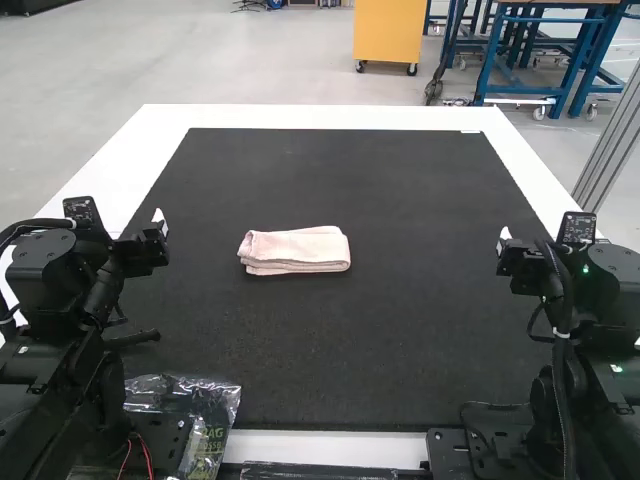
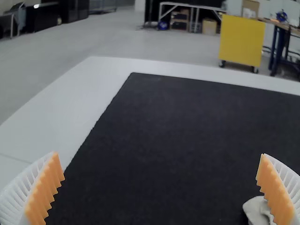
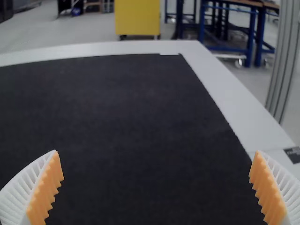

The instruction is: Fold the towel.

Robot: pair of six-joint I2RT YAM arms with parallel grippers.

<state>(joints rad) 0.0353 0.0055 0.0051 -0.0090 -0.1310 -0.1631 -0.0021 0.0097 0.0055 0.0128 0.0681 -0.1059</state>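
Near the middle of the high view, the pale pink towel [image 1: 294, 250] lies folded in layers on the bench's black mat [image 1: 330, 350], between the left pincer [image 1: 161, 222] and right pincer [image 1: 503, 239], nearer the left, touching neither; each has its fingers wide apart.

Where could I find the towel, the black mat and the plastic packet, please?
Towel [image 1: 298, 246]: high view, middle of its top layer.
Black mat [image 2: 164, 140]: left wrist view, a bare part.
Plastic packet [image 1: 208, 401]: high view, its upper part.
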